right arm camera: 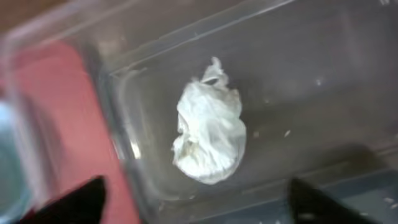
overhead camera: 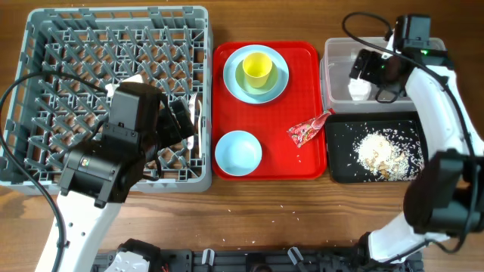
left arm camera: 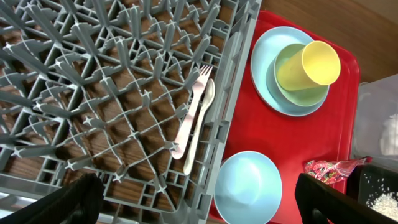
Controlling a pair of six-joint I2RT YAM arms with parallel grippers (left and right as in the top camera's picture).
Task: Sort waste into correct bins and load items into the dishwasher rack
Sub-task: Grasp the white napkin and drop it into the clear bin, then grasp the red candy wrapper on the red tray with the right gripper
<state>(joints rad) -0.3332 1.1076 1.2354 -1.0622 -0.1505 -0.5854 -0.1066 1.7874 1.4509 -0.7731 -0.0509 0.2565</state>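
Observation:
The grey dishwasher rack [overhead camera: 45, 45] holds the white fork [left arm camera: 191, 112] and spoon [left arm camera: 200, 124] near its right wall. My left gripper [left arm camera: 199, 205] is open and empty above the rack's right front corner. On the red tray [overhead camera: 302, 162] lie a blue plate [overhead camera: 231, 75] with a bowl and the yellow cup [overhead camera: 257, 68], a second blue bowl [overhead camera: 238, 151] and the red wrapper [overhead camera: 306, 130]. My right gripper [right arm camera: 196, 202] is open over the clear tub [overhead camera: 336, 53], where the white napkin [right arm camera: 210, 134] lies. The crumbs [overhead camera: 382, 151] lie in the black tray [overhead camera: 340, 170].
The bare wooden table [overhead camera: 302, 211] runs along the front. Black cables [overhead camera: 23, 83] loop over the rack's left side and behind the clear tub. A black fixture [overhead camera: 249, 261] sits at the front edge.

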